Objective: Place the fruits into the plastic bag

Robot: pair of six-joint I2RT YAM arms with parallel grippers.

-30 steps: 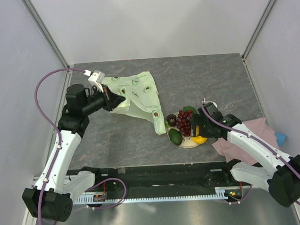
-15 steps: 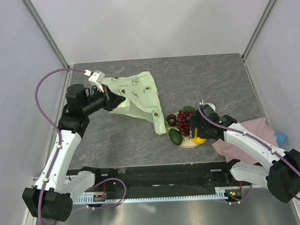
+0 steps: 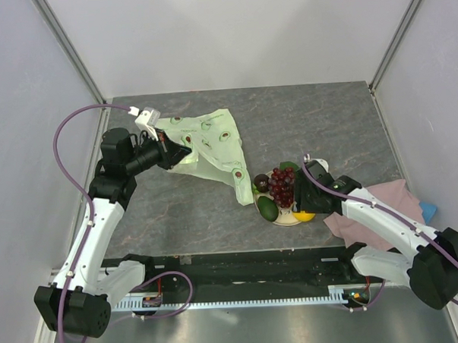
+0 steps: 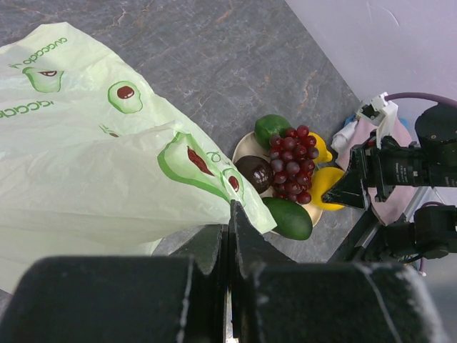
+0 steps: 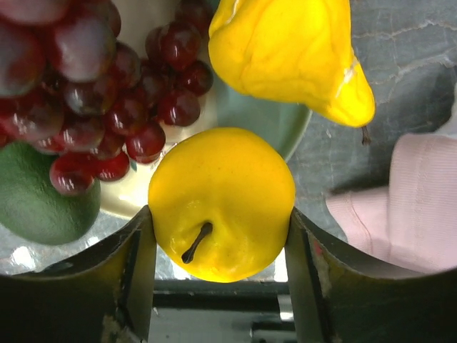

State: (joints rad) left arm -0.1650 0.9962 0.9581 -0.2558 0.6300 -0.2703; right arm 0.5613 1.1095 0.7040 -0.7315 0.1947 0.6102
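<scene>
Two grips: left fingers (image 4: 230, 239) pinch thin bag (image 4: 71, 164); right fingers (image 3: 297, 202) clamp round yellow fruit (image 5: 221, 204).

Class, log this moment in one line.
left gripper: shut on plastic bag | right gripper: shut on round yellow fruit at plate rim

Grapes (image 3: 282, 186), avocados (image 3: 268, 208), yellow fruit (image 5: 221, 204) beside green plastic bag (image 3: 205, 142).
</scene>
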